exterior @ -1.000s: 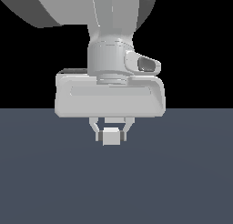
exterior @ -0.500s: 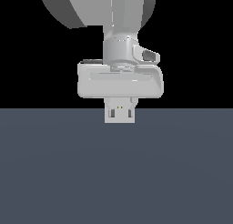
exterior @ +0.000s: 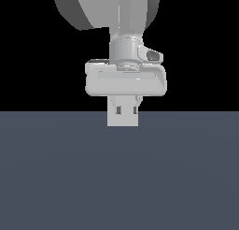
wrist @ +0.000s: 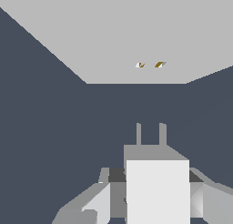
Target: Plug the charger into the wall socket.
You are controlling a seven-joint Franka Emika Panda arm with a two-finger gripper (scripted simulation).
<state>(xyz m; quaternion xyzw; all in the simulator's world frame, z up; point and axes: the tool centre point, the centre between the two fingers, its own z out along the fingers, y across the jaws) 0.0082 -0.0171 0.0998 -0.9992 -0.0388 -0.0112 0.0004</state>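
Note:
In the wrist view the charger is a white block held between my fingers, with two thin prongs pointing forward. My gripper is shut on it. Ahead stands the wall socket, a broad pale-grey plate with two small orange dots. A strip of dark floor separates the prongs from the plate. In the exterior view my gripper hangs under the wide grey hand. A pale square, apparently the wall socket, sits right at it, and the charger cannot be told apart from it there.
A dark blue-grey floor fills the lower half of the exterior view, with black background above. The arm's large grey link rises over the hand.
The hand has grown smaller in the exterior view and shifted to that view's right and upward. The small cube once hanging clearly below the hand now merges with the pale square.

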